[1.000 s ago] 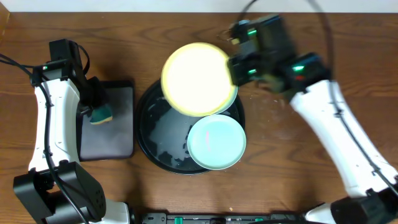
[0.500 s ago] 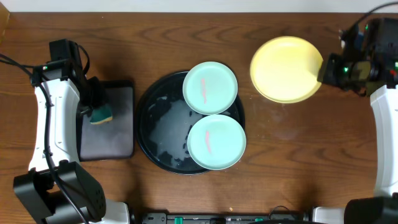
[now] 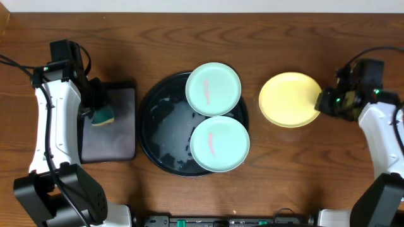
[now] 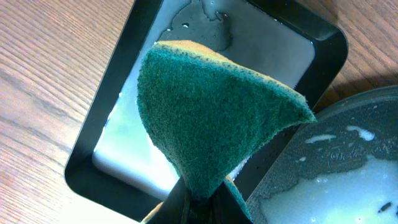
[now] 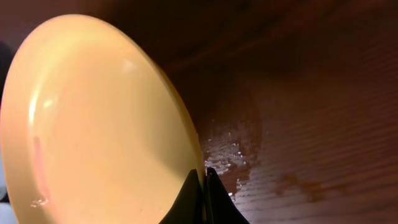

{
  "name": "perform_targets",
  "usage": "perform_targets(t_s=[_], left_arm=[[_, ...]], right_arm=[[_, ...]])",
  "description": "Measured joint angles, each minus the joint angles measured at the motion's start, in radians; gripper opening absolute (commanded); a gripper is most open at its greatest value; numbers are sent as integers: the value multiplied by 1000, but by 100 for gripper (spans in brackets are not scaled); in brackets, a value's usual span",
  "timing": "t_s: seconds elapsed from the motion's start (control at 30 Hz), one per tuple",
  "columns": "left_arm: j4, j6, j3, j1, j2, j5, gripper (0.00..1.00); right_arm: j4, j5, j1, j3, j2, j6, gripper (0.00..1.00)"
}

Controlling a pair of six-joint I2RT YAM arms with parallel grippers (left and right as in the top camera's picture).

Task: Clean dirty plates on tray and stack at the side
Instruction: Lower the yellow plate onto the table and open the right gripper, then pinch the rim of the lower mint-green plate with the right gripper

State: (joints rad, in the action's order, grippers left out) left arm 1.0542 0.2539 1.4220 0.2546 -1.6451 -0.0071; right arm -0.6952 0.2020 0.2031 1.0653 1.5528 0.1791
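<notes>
Two pale mint-blue plates lie on the round black tray (image 3: pixel 158 129), one at its upper right (image 3: pixel 213 88) and one at its lower right (image 3: pixel 219 143); each has a pink smear. The pale yellow plate (image 3: pixel 290 99) is over the wood to the right of the tray. My right gripper (image 3: pixel 323 101) is shut on its right rim; the right wrist view shows the fingers (image 5: pixel 204 180) pinching the plate's edge (image 5: pixel 93 124). My left gripper (image 3: pixel 96 108) is shut on a teal sponge (image 3: pixel 101 115) above the black rectangular tray (image 3: pixel 120 132); the sponge (image 4: pixel 211 112) takes up the middle of the left wrist view.
The round tray's floor is wet with soapy water (image 3: pixel 167 135). The rectangular tray (image 4: pixel 305 43) holds a little water. Water drops lie on the wood (image 5: pixel 233 155) beside the yellow plate. The wooden table's back edge runs along the top of the overhead view.
My right arm carried the yellow plate from over the tray rightward and down to the table's right side. The upper mint-blue plate came into view. The left arm did not move.
</notes>
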Motion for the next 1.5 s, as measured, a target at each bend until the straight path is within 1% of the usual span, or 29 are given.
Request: perform_targets(t_s=[0.2, 0.3, 0.57, 0.6, 0.67, 0.7, 0.87, 0.97, 1.13, 1.3, 1.5], left_arm=[[0, 0, 0, 0, 0, 0, 8], [0, 0, 0, 0, 0, 0, 7], [-1, 0, 0, 0, 0, 0, 8], [-2, 0, 0, 0, 0, 0, 7], [-3, 0, 0, 0, 0, 0, 7], [-3, 0, 0, 0, 0, 0, 8], [-3, 0, 0, 0, 0, 0, 8], [-3, 0, 0, 0, 0, 0, 7], [-3, 0, 0, 0, 0, 0, 7], [-3, 0, 0, 0, 0, 0, 7], [-4, 0, 0, 0, 0, 0, 7]], right_arm=[[113, 0, 0, -122, 0, 0, 1], [138, 0, 0, -160, 0, 0, 3], [154, 2, 0, -176, 0, 1, 10], [149, 4, 0, -176, 0, 0, 12], [115, 19, 0, -168, 0, 0, 22], [88, 34, 0, -156, 0, -2, 24], [-72, 128, -16, -22, 0, -13, 31], [-140, 179, -72, 60, 0, -24, 34], [-193, 212, -220, 69, 0, -27, 34], [-203, 212, -373, 62, 16, -7, 35], [-184, 201, -504, 58, 130, 8, 35]])
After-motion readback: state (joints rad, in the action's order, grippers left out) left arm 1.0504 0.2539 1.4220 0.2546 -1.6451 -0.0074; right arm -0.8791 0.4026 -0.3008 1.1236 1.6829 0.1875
